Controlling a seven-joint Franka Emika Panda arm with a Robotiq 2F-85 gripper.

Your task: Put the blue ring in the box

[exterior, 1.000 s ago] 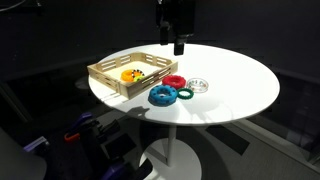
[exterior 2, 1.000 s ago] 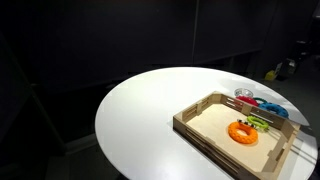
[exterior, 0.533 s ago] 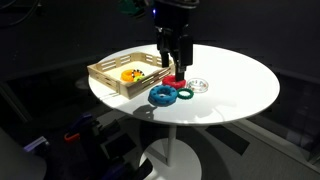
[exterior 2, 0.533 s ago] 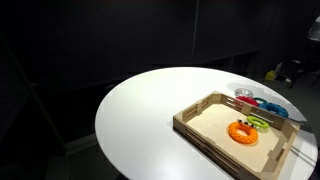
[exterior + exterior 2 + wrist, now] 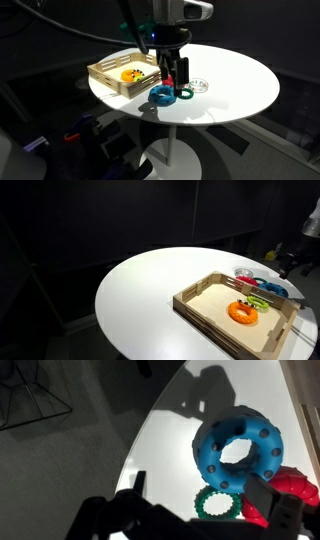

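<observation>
Item: blue ring (image 5: 161, 95), w/ dimpled surface in wrist view (image 5: 238, 450). Lies flat on white table (image 5: 235, 95), outside the box (image 5: 112, 72), near its corner. Small green ring (image 5: 213, 503) just beside it; red ring (image 5: 296, 485) close by. Gripper (image 5: 172, 77): above the rings, jaws spread wide, nothing held. Box contents: orange ring (image 5: 242, 312), small yellow-green ring.

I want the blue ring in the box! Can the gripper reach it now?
Probably yes. The gripper hangs open just above the rings, and nothing covers the blue ring. The green ring and red ring sit right beside it, so it might bump them.
</observation>
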